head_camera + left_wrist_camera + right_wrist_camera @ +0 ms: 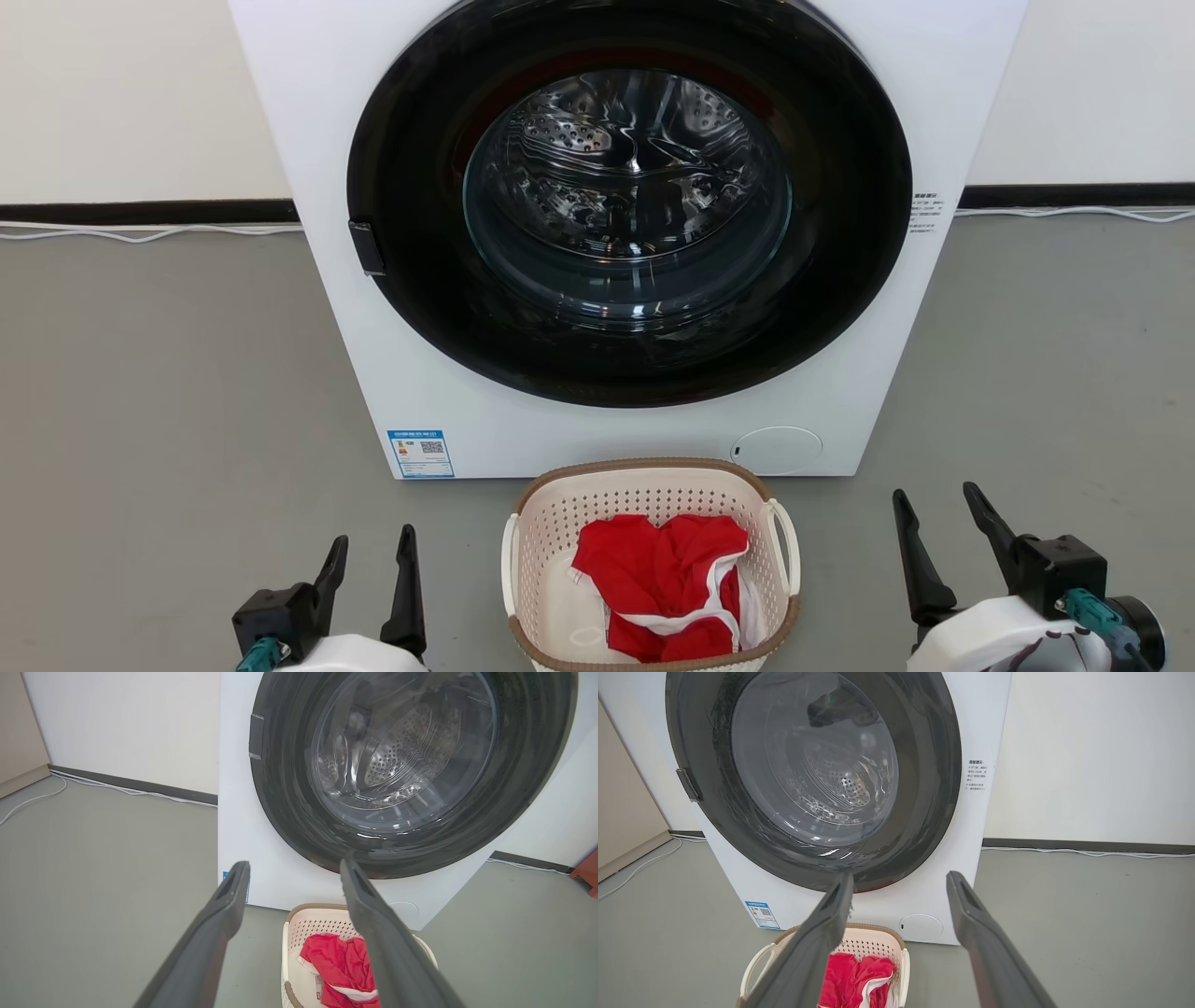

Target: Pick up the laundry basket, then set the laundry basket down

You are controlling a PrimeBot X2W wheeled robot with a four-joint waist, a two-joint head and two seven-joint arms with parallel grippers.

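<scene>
Grey floor (168, 392), seen from the head view looking down.

Nearest the camera:
- left gripper (373, 534) at lower left, fingers pointing up the view
- right gripper (934, 490) at lower right, same pose
- both spread wide with nothing between the fingers; each wrist view shows the same clear gap
- neither is touching anything

Next out: laundry basket (560, 523).
- upright on the floor, between the two grippers and clear of both
- its near edge is cut off by the bottom of the head view
- cream perforated walls, brown rim
- left handle (508, 565) and right handle (789, 551) are white loops, one on each side wall
- holds a red garment (667, 569) with white trim, crumpled toward the right half; bare basket bottom shows on the left

Just behind the basket: washer (327, 280), a white front-loader.
- the basket's far rim sits right at the washer's base; can't tell if they touch
- door (411, 187) is a big black ring with a glass centre
- steel drum (625, 177) is visible through the glass
- latch tab (367, 247) on the ring's left edge
- blue label (420, 453) at the front panel's lower left
- round cap (777, 449) at the lower right
- small printed text (926, 213) right of the door, too small to read

Farthest:
- white wall (112, 93)
- dark baseboard (140, 212) along its foot
- white cable (140, 233) on the floor beside the baseboard, on both sides of the washer

The left wrist view also catches two things at its edges. A beige panel (18, 728) is at the left edge. A reddish object (589, 872) at the right edge is too cropped to identify.
</scene>
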